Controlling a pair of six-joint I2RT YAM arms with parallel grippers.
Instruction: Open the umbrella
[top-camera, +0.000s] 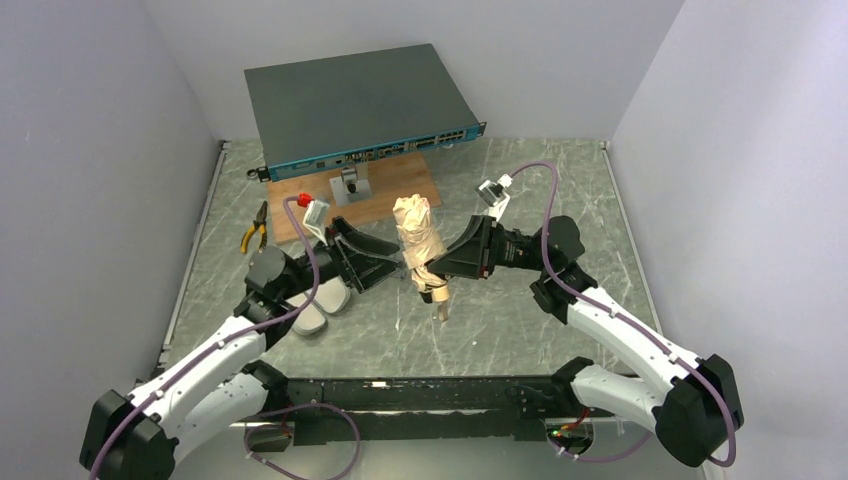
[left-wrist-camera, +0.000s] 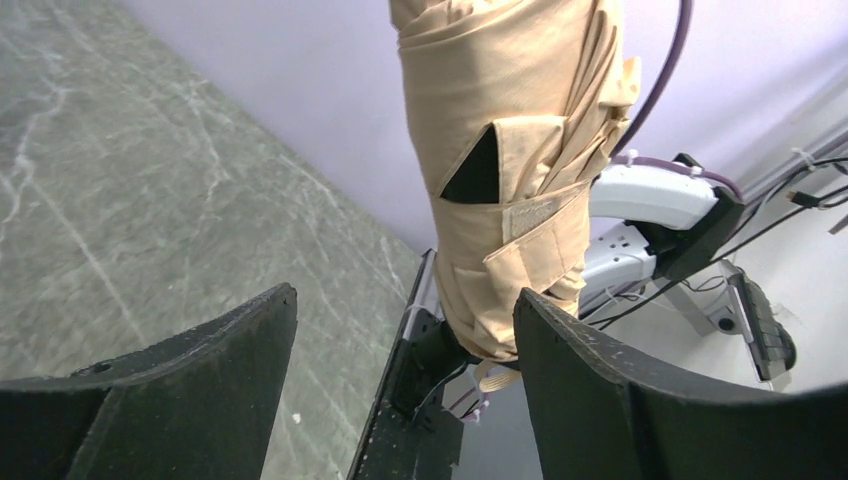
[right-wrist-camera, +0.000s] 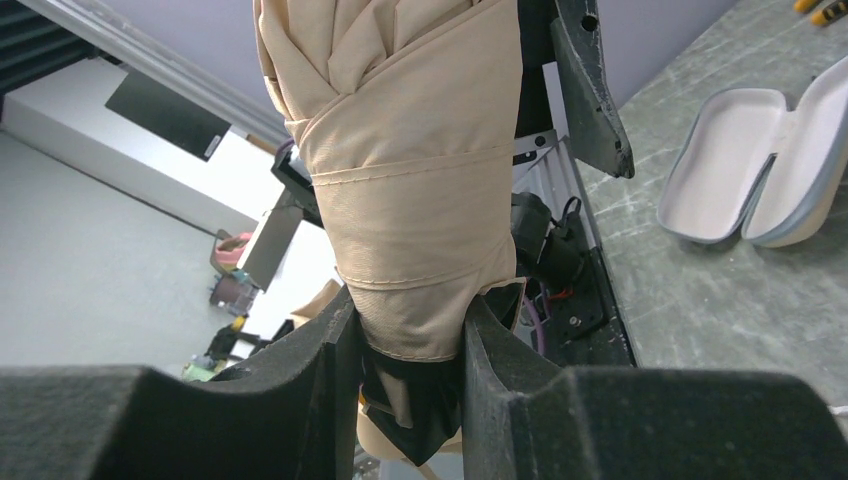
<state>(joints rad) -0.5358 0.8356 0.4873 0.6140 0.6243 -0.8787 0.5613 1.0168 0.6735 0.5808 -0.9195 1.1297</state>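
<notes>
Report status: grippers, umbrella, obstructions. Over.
Right gripper clamped on folded umbrella. Left gripper open, fingers still short of it. Strap wrapped around it. Nothing blocking.

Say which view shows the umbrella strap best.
Left wrist: the strap and its tab face it close up. Right wrist shows only a plain band around the umbrella; the top view makes it too small.
</notes>
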